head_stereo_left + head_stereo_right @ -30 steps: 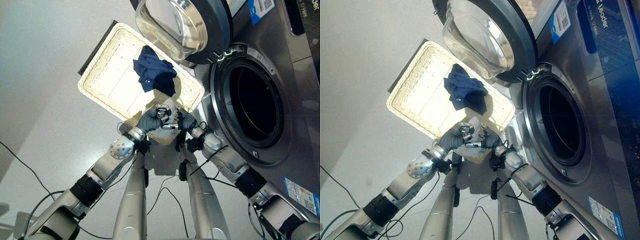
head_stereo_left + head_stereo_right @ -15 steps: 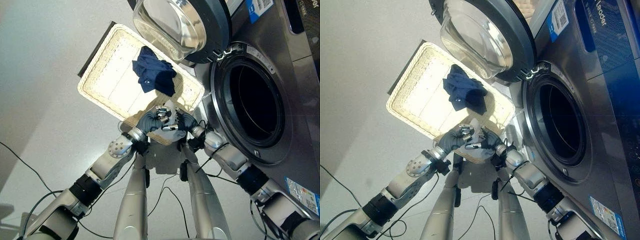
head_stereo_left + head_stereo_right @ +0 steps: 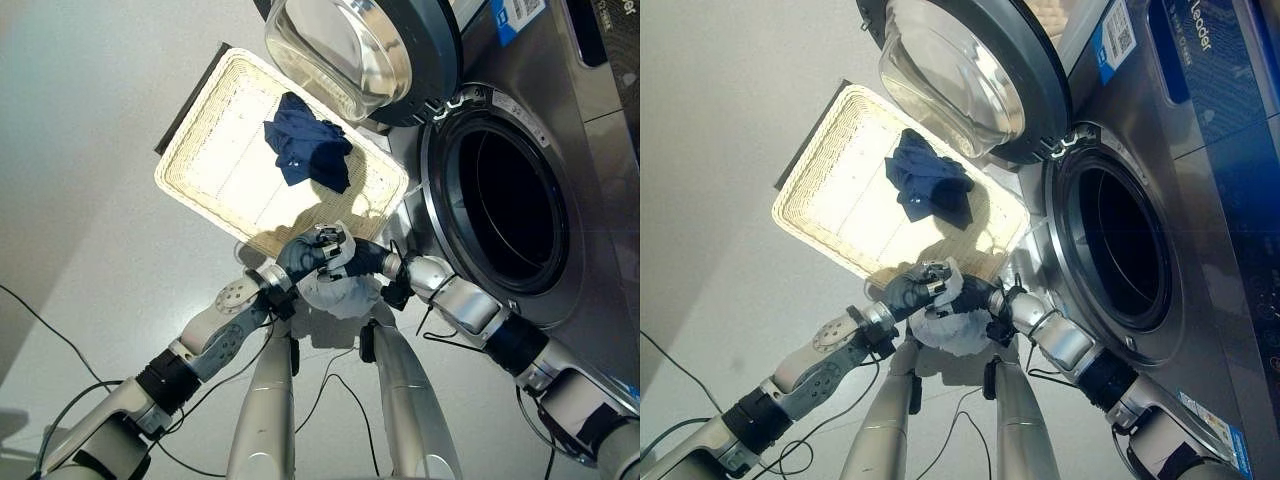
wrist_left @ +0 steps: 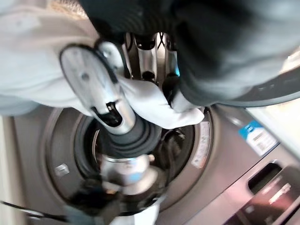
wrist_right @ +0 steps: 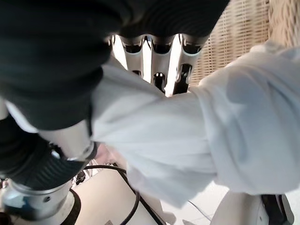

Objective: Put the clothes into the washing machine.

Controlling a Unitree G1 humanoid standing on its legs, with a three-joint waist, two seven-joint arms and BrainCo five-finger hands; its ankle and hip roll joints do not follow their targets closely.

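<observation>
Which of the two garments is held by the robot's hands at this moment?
The white garment, gripped between the left hand and right hand. The dark blue garment lies untouched in the wicker basket.

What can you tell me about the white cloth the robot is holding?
The white cloth is soft, thin and crumpled, bunched into a loose bundle. The left hand and right hand both grip it from above, fingers curled into its folds, and it hangs below them. It is lifted just past the near edge of the basket, beside the washing machine, whose door is open.

Silver-grey arms, black joint bands; dark ribbed covers over hands, silver dark-tipped fingers (image 5: 154, 70)
</observation>
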